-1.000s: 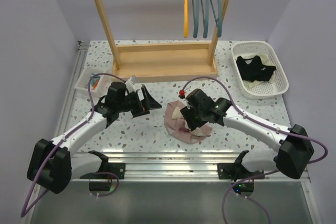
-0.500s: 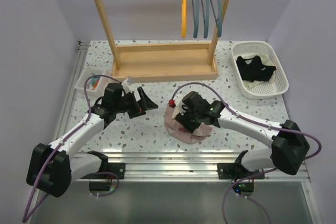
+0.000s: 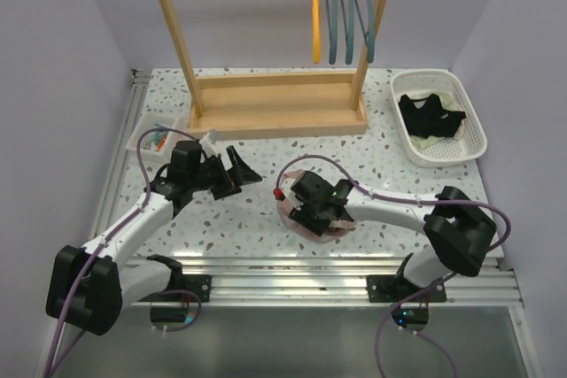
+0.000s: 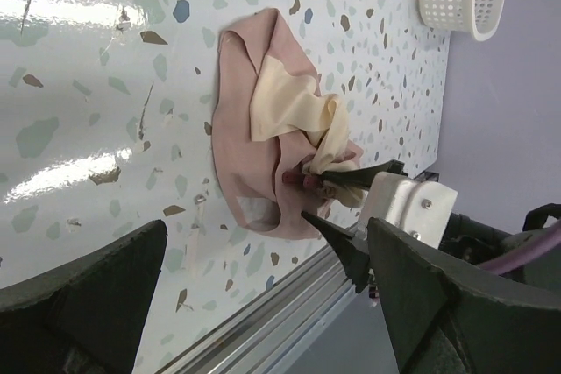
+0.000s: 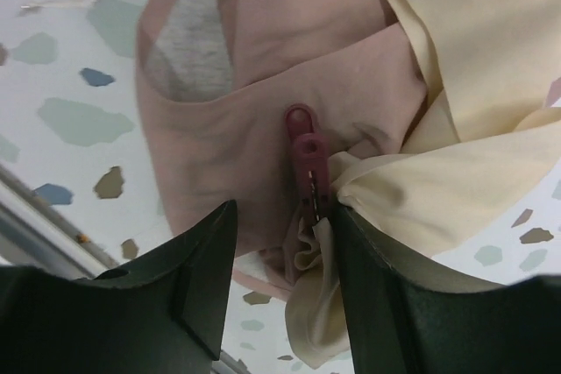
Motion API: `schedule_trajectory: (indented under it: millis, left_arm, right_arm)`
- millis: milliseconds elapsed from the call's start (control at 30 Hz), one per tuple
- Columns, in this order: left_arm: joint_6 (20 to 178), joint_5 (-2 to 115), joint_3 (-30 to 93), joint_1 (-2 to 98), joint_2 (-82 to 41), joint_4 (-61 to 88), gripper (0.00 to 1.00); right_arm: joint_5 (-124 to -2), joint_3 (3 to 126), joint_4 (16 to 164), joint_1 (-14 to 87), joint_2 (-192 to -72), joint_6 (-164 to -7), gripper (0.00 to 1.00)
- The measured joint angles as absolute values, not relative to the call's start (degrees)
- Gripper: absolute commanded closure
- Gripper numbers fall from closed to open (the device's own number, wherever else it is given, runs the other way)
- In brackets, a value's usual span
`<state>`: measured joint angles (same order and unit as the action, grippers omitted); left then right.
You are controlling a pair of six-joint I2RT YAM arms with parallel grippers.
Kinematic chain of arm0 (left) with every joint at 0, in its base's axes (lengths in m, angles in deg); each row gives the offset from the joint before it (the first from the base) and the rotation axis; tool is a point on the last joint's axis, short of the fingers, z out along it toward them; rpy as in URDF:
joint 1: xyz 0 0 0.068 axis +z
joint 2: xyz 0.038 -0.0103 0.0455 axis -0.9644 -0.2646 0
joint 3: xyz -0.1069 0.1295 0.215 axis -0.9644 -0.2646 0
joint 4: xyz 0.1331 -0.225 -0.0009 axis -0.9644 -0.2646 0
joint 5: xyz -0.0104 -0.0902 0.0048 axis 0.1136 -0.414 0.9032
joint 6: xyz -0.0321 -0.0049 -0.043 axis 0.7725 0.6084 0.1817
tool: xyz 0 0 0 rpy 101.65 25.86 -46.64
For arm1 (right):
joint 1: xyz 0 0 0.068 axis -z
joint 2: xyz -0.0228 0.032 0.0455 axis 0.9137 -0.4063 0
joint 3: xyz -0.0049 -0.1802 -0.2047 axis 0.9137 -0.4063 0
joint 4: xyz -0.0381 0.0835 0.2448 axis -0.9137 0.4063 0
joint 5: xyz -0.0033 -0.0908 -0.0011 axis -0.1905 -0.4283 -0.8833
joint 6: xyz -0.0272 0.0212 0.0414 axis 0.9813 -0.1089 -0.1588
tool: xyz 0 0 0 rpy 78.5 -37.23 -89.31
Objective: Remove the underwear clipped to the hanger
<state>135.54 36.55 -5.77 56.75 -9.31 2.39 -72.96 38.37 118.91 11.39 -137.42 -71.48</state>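
The dusty pink underwear (image 3: pixel 312 233) lies crumpled on the speckled table near the front. It also shows in the left wrist view (image 4: pixel 241 102) and the right wrist view (image 5: pixel 254 32). A pale cream part (image 5: pixel 465 120) lies folded over it. A maroon clip (image 5: pixel 305 151) grips the bunched cloth. My right gripper (image 3: pixel 307 217) hangs low over it, open, its jaws standing on either side of the clip's lower end (image 5: pixel 285 208). My left gripper (image 3: pixel 251 172) is open and empty, left of the garment (image 4: pixel 267 225). The black underwear (image 3: pixel 431 115) lies in the white basket.
A white basket (image 3: pixel 474 126) stands at the back right. A wooden rack (image 3: pixel 279 104) stands at the back, with teal and yellow hangers (image 3: pixel 341 6) on it. A small tray (image 3: pixel 152 139) sits at the left. A metal rail (image 3: pixel 337 263) runs along the front.
My right gripper has moved left and down over the pink underwear, closing in on the maroon clip. My left arm has drawn back slightly to the left.
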Motion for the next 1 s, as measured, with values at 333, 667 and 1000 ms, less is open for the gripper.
schedule_trajectory:
  millis: [333,667,1000]
  left_arm:
    - [135.5,36.0,-6.7,57.5,-8.4,2.3,0.0]
    - [135.3,34.1,-6.7,57.7,-7.8,2.2,0.0]
    - [132.8,29.4,-6.4,57.8,-14.2,2.3,0.0]
  right_arm:
    - [-79.7,39.5,116.6,12.7,-142.1,-72.2,0.73]
    - [-72.5,44.1,118.0,14.3,-137.7,-74.7,1.0]
    - [-65.6,54.6,123.4,14.3,-135.7,-74.6,1.0]
